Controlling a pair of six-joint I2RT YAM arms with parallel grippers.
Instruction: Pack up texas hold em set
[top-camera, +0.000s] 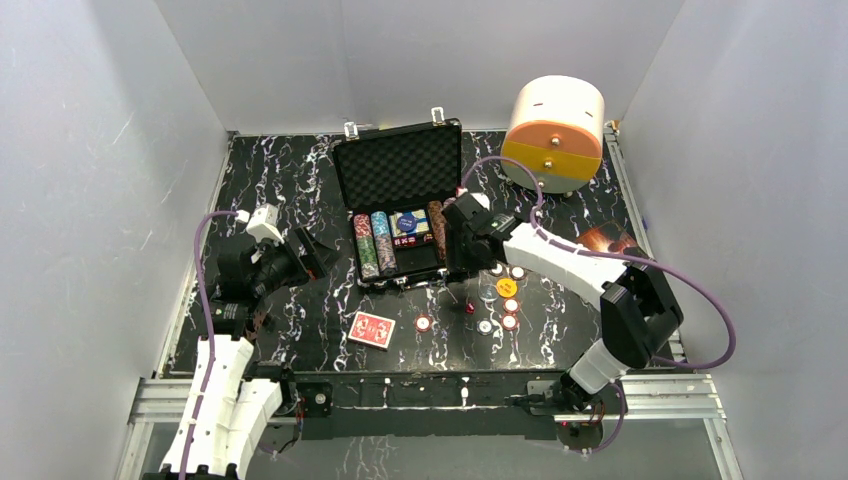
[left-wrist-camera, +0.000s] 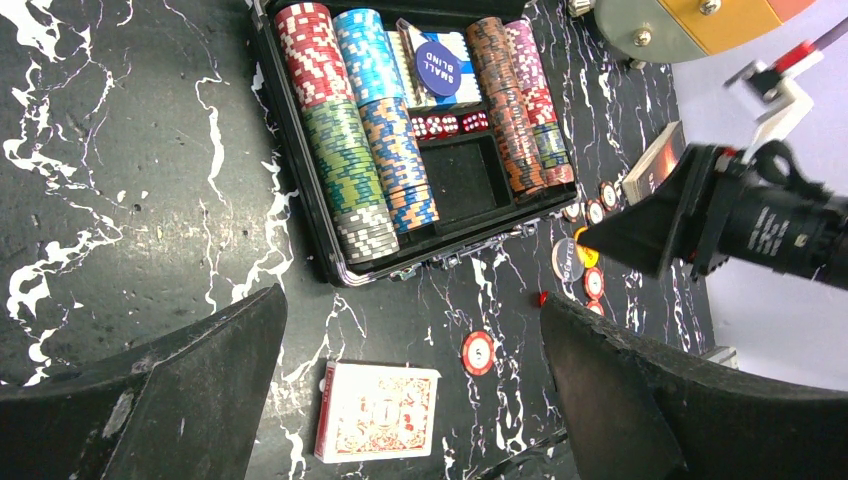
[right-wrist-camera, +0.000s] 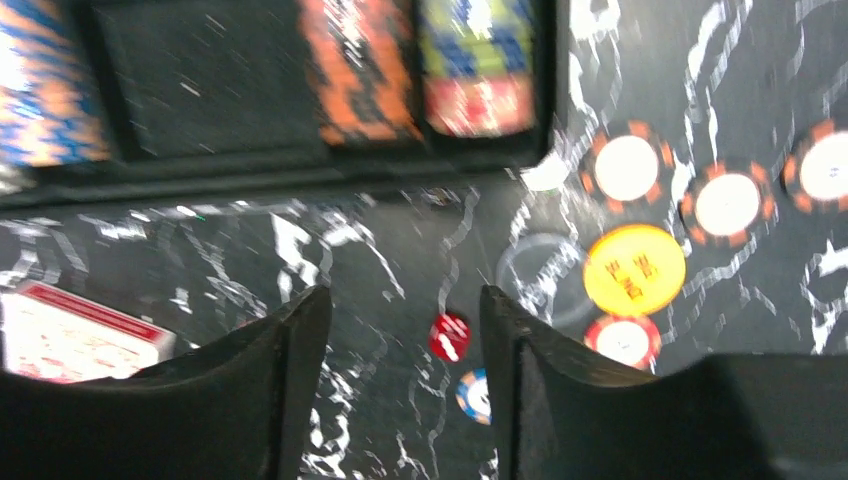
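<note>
The black briefcase (top-camera: 400, 165) lies open at the table's centre back, with rows of striped chips (top-camera: 375, 243) packed in its foam. A red-backed card deck (top-camera: 372, 328) lies in front of it, also in the left wrist view (left-wrist-camera: 378, 411). Loose chips (top-camera: 510, 322), a yellow disc (top-camera: 506, 287) and a red die (top-camera: 469, 309) lie to the front right. My left gripper (top-camera: 318, 252) is open and empty, left of the case, high above the table. My right gripper (top-camera: 453, 264) is open and empty over the die (right-wrist-camera: 449, 337), its jaws (right-wrist-camera: 405, 295) apart.
A white-and-orange cylindrical drawer box (top-camera: 556, 132) stands at the back right. A brown book (top-camera: 607, 240) lies right of the right arm. A lone red chip (top-camera: 424, 323) lies right of the deck. Grey walls close in the table on three sides.
</note>
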